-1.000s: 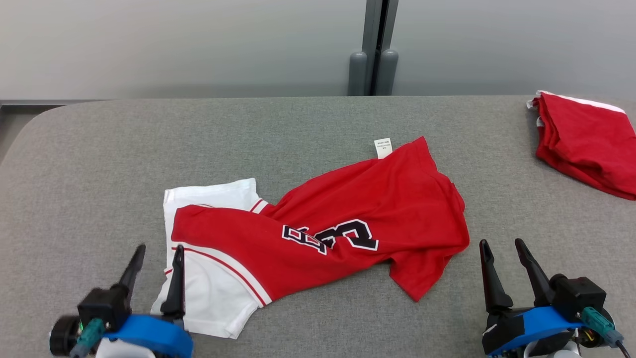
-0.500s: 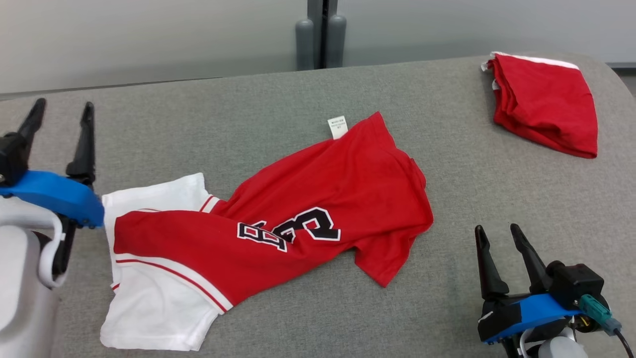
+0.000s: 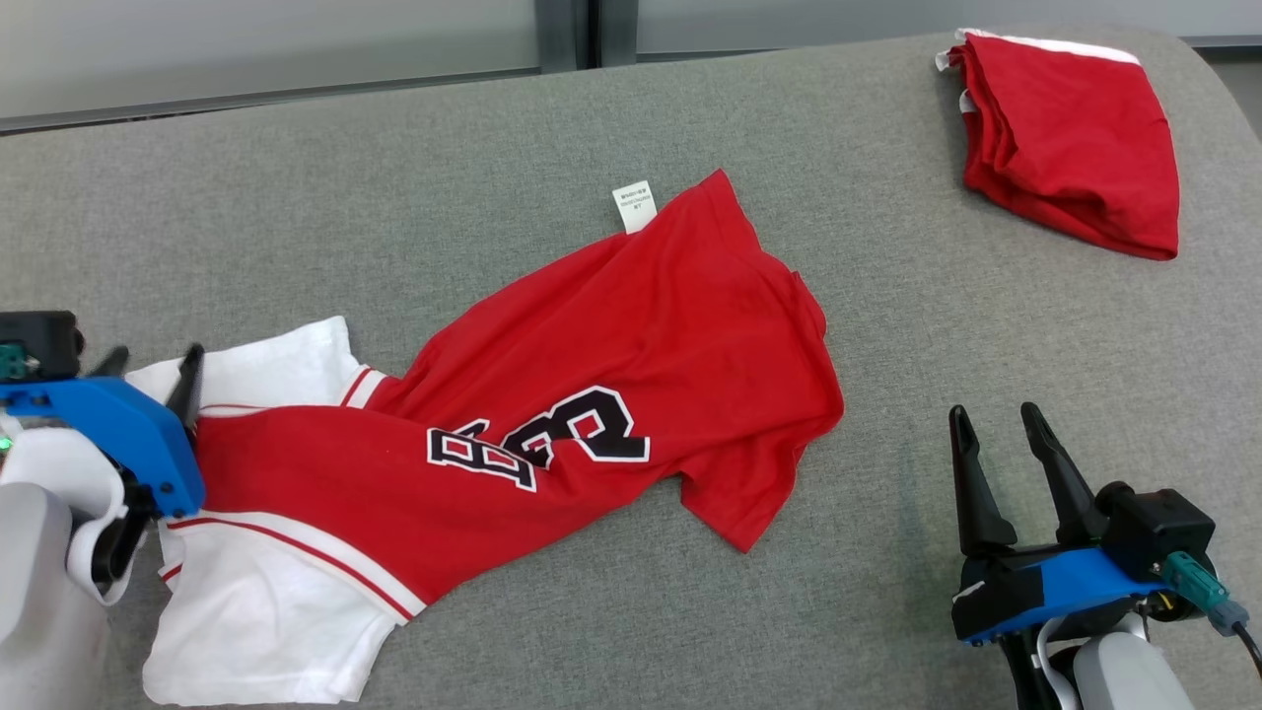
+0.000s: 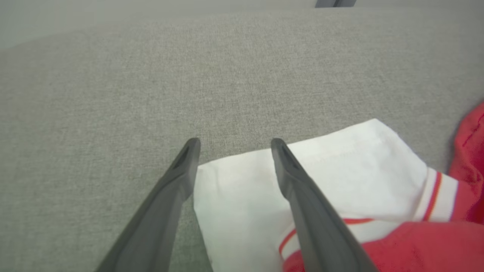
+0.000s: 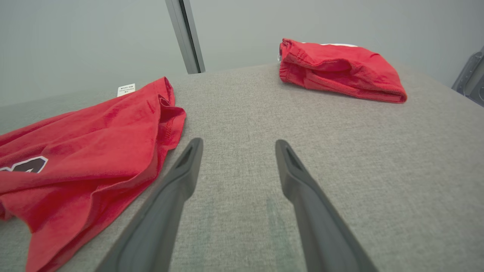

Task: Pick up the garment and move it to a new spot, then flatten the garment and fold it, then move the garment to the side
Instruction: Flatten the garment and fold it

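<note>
STEP: pick-up approach | red-and-white jersey [image 3: 552,434]: crumpled on grey bench [image 3: 394,177], left of centre | left gripper [image 4: 235,142]: jaws spread, empty, astride white sleeve [image 4: 321,177] corner, apparently to pinch it | right gripper [image 3: 994,412]: jaws spread, empty, just beside the jersey, apparently on standby

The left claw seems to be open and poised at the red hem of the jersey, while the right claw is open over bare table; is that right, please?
Not quite. The left claw is open and poised at the white sleeve of the jersey, not its red hem; the left wrist view shows this. The right claw is open over bare table.
</note>
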Tool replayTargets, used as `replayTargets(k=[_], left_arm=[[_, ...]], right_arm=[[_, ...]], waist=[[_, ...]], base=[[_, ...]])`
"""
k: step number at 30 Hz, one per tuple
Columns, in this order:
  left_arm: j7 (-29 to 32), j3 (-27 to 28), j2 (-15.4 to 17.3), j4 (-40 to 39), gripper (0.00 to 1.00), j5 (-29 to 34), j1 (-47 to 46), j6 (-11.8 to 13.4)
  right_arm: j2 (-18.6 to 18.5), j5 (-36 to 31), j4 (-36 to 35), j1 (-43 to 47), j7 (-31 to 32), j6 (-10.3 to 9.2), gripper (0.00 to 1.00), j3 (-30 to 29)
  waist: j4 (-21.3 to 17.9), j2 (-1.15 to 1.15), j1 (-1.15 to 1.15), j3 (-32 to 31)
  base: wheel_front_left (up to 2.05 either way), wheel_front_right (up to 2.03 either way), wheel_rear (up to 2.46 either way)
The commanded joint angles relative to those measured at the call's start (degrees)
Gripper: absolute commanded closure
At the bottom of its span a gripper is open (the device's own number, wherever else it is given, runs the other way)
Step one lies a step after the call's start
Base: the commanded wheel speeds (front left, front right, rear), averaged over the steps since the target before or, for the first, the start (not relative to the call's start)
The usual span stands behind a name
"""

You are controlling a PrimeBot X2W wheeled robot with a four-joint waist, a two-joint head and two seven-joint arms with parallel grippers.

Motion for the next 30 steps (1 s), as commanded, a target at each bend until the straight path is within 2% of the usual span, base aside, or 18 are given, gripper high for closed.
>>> replayTargets(k=[1,8,16,21,26,27,28,29,30], left_arm=[[1.2,-1.2,0.1,1.0,0.00,-1.6,-0.8,0.0],[5.9,-5.9,0.4,5.7,0.00,-6.5,-1.6,-0.1],[6.9,-8.5,1.4,10.5,0.00,-5.4,-4.2,0.4],[6.5,-9.1,0.8,12.7,0.00,-5.1,-5.9,0.7],[8.8,-9.3,-0.7,15.6,0.00,-6.5,-5.6,0.4],[8.7,-8.9,-1.3,15.8,0.32,-7.5,-5.6,0.3],[8.7,-8.9,-1.6,16.0,0.91,-7.8,-5.6,0.2],[8.4,-9.4,-1.6,15.9,1.00,-7.8,-5.6,0.1],[7.0,-10.2,-1.3,15.3,1.00,-7.3,-6.3,0.2]], right_arm=[[-0.2,0.0,-0.3,-0.6,-0.2,0.01,0.00,-0.1],[-0.2,-0.4,-0.6,-1.0,-0.2,0.01,0.00,-0.4],[-0.2,-0.9,-0.3,-1.0,-0.2,0.01,0.00,-0.7],[-0.2,-0.7,-0.1,-0.8,-0.2,0.01,0.00,-0.4],[-0.2,-0.5,0.1,-0.9,-0.2,0.01,0.00,0.0],[-0.2,-0.4,0.1,-1.0,-0.2,0.01,0.00,0.1],[-0.2,-0.4,0.1,-1.1,-0.2,0.01,0.00,0.2],[-0.2,-0.4,0.2,-1.2,-0.2,0.01,0.00,0.2],[-0.2,-0.3,0.1,-1.0,-0.2,0.01,0.00,0.2]], waist=[[0.0,-0.01,-0.01,0.3],[0.1,-0.01,-0.01,0.7],[0.6,-0.01,-0.01,0.5],[0.7,-0.01,-0.01,0.2],[0.4,-0.01,-0.01,0.1],[0.4,-0.01,-0.01,0.2],[0.3,-0.01,-0.01,0.2],[0.2,-0.01,-0.01,0.3],[0.1,-0.01,-0.01,0.2]], base=[[0.00,0.00,0.00],[0.00,0.00,0.00],[0.00,0.00,0.00],[0.00,0.00,0.00],[0.00,0.00,0.00],[0.00,0.00,0.00],[0.00,0.00,0.00],[0.00,0.00,0.00],[0.00,0.00,0.00]])
